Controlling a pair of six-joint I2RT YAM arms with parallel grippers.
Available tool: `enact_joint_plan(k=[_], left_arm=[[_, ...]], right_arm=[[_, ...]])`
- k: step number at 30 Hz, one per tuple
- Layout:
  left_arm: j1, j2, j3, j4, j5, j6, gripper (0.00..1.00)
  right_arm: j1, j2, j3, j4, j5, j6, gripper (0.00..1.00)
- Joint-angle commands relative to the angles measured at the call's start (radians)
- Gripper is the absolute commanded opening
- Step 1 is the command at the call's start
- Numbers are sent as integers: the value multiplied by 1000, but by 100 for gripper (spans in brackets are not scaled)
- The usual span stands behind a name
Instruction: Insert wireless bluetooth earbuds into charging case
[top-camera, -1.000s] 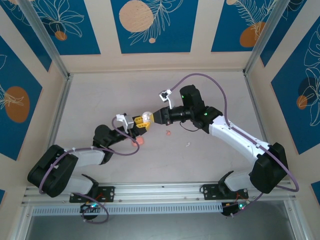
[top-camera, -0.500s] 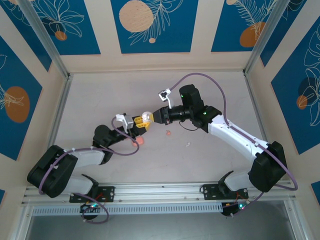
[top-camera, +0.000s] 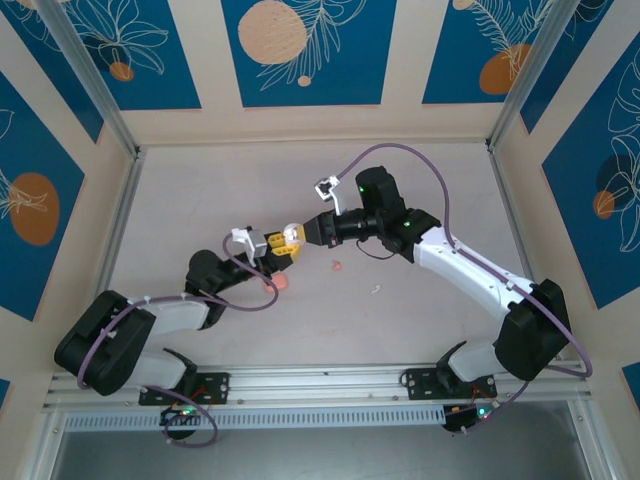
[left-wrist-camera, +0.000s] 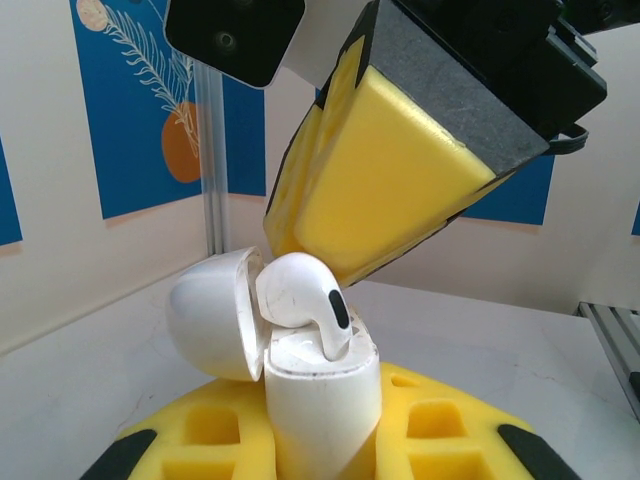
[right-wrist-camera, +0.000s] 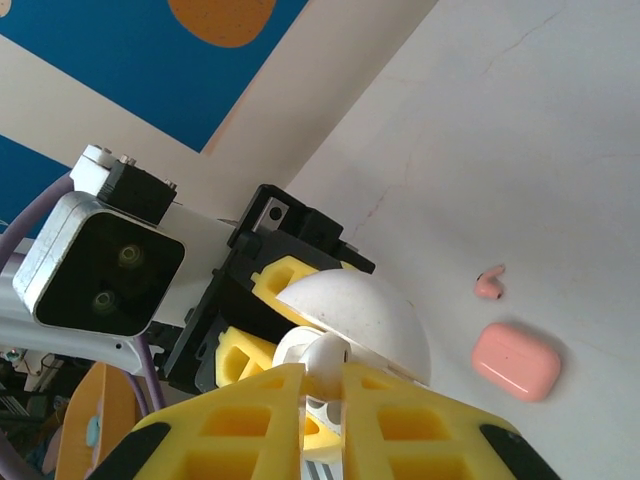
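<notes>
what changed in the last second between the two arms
The right gripper, shut on the white earbud, edged left toward the left gripper, bringing the earbud over the open white case held there. Nothing was let go. The left arm, the pink case and the pink earbud on the table stayed put.

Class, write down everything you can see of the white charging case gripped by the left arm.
The white charging case looks like smooth, glossy plastic, rounded like a pebble. It stands upright, clamped between the yellow foam pads of the left gripper. Its lid is swung open to one side, seemingly hinged at the rim. A white earbud sits stem-down in its open top, head standing proud, pinched by the right gripper.
</notes>
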Motion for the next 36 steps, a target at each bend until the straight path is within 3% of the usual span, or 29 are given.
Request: enact_joint_plan(k=[1,12,26,31,36], left_arm=[[-8,-18,4,54,20,-2,8],[-8,-18,1,54,18,0,8],[-8,-37,-39,27,11,54,8],[-9,-67,-53,-19,16,109,7],[-10,-134,-39,-187,56,187,7]], right_arm=[[23,20,32,-39,-7,-25,16],[34,27,43,-59,-8,-44,16],[6,-97,60,-172,79,-72,27],[-41,-122,76,-330,167,-68,28],[-138,-84,84,-547,218,-30,30]])
